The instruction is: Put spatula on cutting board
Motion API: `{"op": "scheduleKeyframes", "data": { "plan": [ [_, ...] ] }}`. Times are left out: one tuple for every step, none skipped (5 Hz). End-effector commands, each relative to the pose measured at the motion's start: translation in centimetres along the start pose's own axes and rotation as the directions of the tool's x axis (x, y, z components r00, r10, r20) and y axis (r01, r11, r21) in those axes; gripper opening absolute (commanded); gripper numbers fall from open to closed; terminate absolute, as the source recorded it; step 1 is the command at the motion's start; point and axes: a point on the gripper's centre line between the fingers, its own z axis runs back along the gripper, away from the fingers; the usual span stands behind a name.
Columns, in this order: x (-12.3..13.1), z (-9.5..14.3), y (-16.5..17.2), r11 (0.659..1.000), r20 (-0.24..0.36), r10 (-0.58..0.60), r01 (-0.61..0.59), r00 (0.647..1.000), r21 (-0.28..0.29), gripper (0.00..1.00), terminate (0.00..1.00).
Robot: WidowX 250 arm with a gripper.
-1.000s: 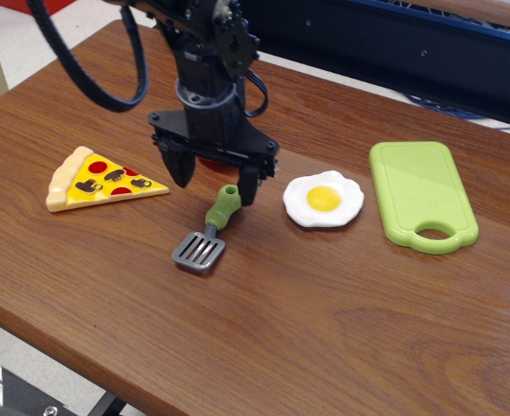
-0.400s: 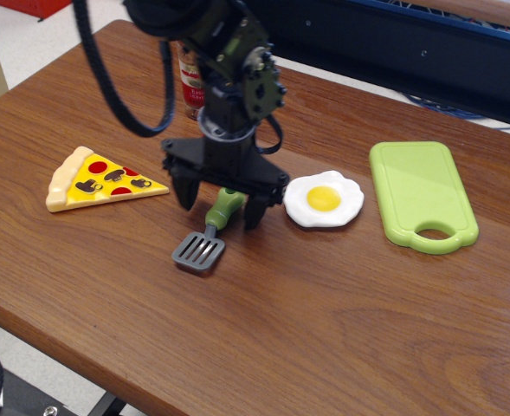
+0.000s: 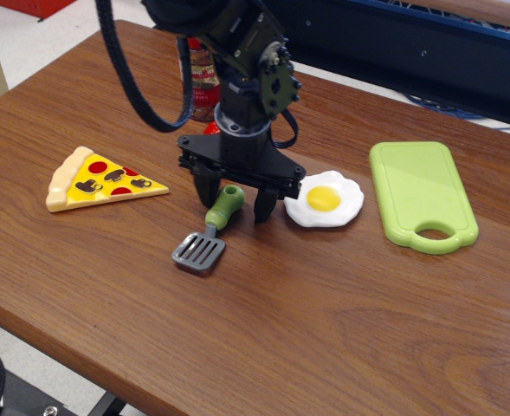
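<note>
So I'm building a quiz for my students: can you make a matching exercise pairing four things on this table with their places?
1. Yellow toy pizza slice
2. Lime-green plastic cutting board
3. White fried egg toy
4. Olive-handled grey spatula

A. Far right
B. Handle between the open pincer's fingers
C. Far left
D. Just left of the board

Pairs: 1-C, 2-A, 3-D, 4-B

bottle (image 3: 203, 76): upper centre-left, mostly hidden behind arm and cable; label unreadable
red object (image 3: 213, 128): only a sliver shows behind the gripper (image 3: 235, 201)
arm: cut off by top edge
table (image 3: 341, 295): corners cut by left, right, bottom edges
spatula (image 3: 210, 230): handle top in plain view in front of gripper
</note>
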Motion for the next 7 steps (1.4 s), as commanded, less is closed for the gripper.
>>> {"op": "scheduleKeyframes", "data": {
  "plan": [
    [0.9,0.0,0.9,1.000,-0.008,0.019,-0.018,1.000,0.015,0.00,0.00],
    [1.4,1.3,1.1,0.999,0.004,0.025,-0.025,1.000,0.035,0.00,0.00],
    [2.7,5.3,0.5,0.993,-0.045,0.118,-0.119,0.992,-0.012,0.00,0.00],
    [4.2,8.2,-1.0,0.972,-0.113,0.228,-0.233,0.967,-0.030,0.00,0.00],
    [6.0,9.2,-4.0,0.929,-0.109,0.357,-0.365,0.928,-0.066,0.00,0.00],
    [7.7,8.7,-6.6,0.888,-0.118,0.444,-0.453,0.888,-0.072,0.00,0.00],
    [9.2,8.3,-8.8,0.838,-0.090,0.528,-0.535,0.844,-0.106,0.00,0.00]
  ]
}}
